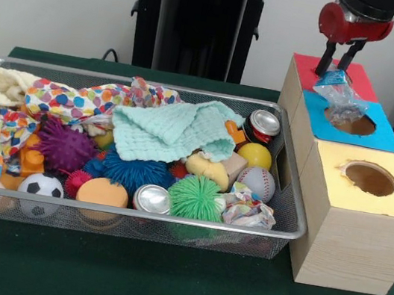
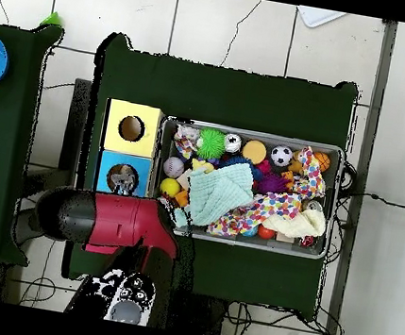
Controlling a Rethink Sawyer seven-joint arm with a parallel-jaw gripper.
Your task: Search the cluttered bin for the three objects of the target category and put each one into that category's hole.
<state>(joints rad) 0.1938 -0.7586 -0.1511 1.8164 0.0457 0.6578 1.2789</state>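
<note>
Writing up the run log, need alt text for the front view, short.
A red and black gripper holds a crumpled clear plastic bag over the blue-topped box's hole, between a red-topped box and a yellow-topped box. To their left, a wire mesh bin is crammed with balls, spiky toys, cans and cloths.

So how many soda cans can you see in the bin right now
2. One can lies at the front edge of the wire bin, left of the green spiky ball. The other can sits in the back right corner. More may be hidden under the cloths.
</note>
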